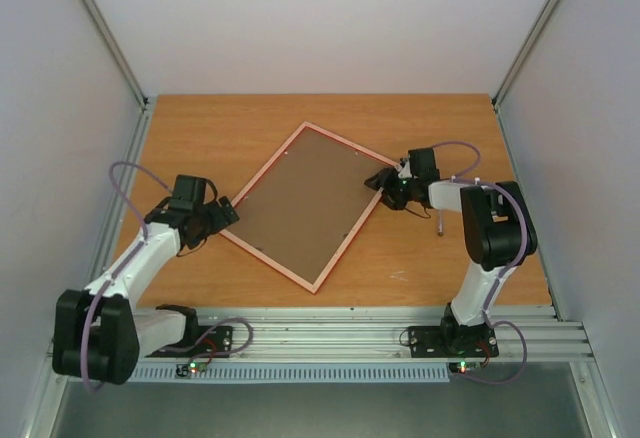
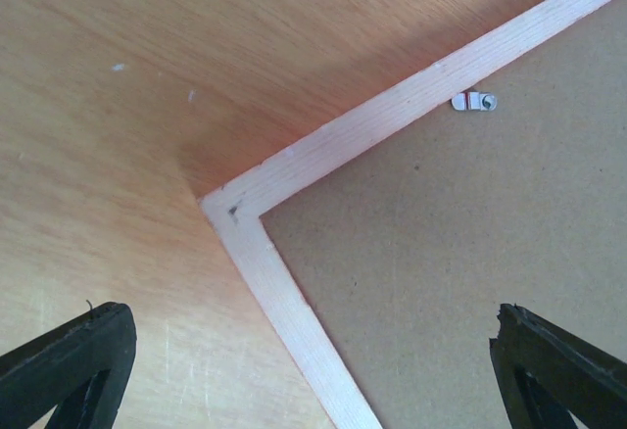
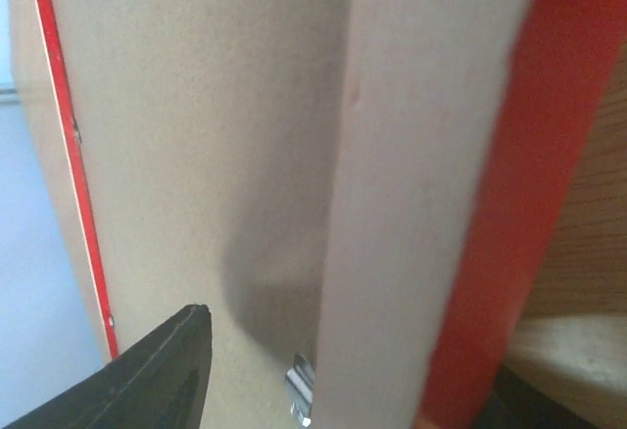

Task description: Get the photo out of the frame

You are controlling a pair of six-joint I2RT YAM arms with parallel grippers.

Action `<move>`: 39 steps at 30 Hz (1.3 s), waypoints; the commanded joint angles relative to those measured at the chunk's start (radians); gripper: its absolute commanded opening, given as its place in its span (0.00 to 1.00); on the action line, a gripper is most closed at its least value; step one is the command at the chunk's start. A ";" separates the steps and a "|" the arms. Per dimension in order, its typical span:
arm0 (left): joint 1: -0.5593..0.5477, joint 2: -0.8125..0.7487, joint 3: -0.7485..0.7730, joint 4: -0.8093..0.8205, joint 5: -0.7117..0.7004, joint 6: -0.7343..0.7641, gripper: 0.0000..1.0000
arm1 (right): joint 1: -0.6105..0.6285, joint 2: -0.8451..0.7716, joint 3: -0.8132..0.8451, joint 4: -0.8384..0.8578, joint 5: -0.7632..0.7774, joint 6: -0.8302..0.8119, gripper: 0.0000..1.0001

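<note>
The frame (image 1: 270,261) lies face down and askew on the table, its pale back rail up and the brown backing board (image 1: 308,206) filling it. The photo is hidden beneath the board. My left gripper (image 1: 226,214) is open and empty at the frame's left corner; in the left wrist view (image 2: 312,316) its jaws straddle the pale rail (image 2: 284,302) and the board (image 2: 441,253). My right gripper (image 1: 385,182) is open at the right corner; in the right wrist view (image 3: 353,360) its jaws stand either side of the rail (image 3: 421,155), with the red outer side (image 3: 529,204) showing.
Small metal clips (image 2: 474,102) hold the board along the rail; another shows in the right wrist view (image 3: 302,390). The orange wooden table (image 1: 200,138) is walled by white panels at the back and sides. A metal rail (image 1: 330,333) runs along the near edge.
</note>
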 commanded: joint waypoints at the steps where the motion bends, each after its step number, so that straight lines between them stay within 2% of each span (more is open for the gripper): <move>1: 0.006 0.089 0.066 0.041 -0.008 0.109 0.99 | -0.008 -0.066 0.070 -0.239 0.026 -0.154 0.60; 6: 0.006 0.166 0.112 0.042 -0.027 0.148 0.99 | -0.008 -0.121 0.125 -0.445 0.130 -0.256 0.73; 11: 0.006 0.239 0.178 0.040 -0.033 0.181 0.99 | -0.007 -0.163 0.150 -0.577 0.193 -0.311 0.78; 14: 0.007 0.302 0.241 0.030 -0.041 0.208 0.99 | 0.004 -0.203 0.130 -0.624 0.171 -0.331 0.80; 19: 0.016 0.453 0.338 0.047 0.025 0.230 0.99 | 0.050 -0.240 0.067 -0.614 0.145 -0.327 0.81; 24: 0.016 0.604 0.423 0.034 0.137 0.260 0.99 | 0.088 -0.184 0.072 -0.561 0.124 -0.306 0.81; 32: 0.016 0.670 0.397 0.066 0.242 0.264 0.99 | 0.107 -0.068 0.150 -0.565 0.110 -0.324 0.81; 39: -0.011 0.614 0.267 0.146 0.357 0.226 0.99 | 0.109 0.009 0.262 -0.604 0.085 -0.365 0.82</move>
